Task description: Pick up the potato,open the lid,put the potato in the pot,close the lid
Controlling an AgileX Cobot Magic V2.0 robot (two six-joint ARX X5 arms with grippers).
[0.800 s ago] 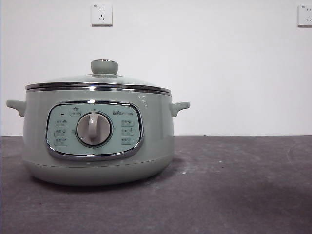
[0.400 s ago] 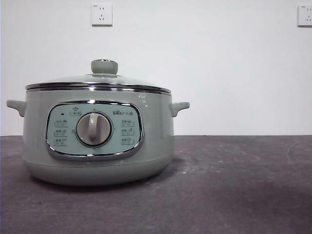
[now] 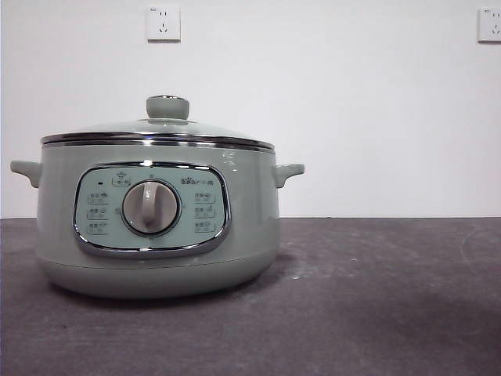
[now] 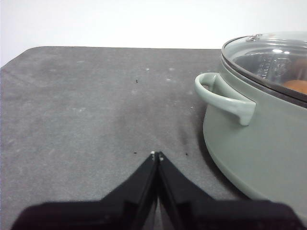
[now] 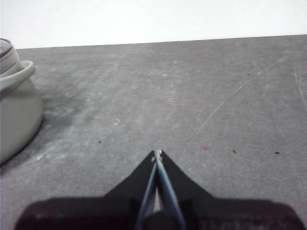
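The potato (image 4: 296, 86) lies inside the pot (image 3: 156, 219) under the lid (image 3: 160, 128); both claws, left (image 4: 157, 155) and right (image 5: 157, 153), pinched closed, empty.

No visible change across front view frames

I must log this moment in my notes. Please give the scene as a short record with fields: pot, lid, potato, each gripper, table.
pot: stands on the table, dial facing the front camera
lid: closed on the pot
potato: orange shape seen through the glass lid, inside the pot
left gripper: shut, holds nothing, beside the pot's handle
right gripper: shut, holds nothing, over bare table
table: dark grey surface
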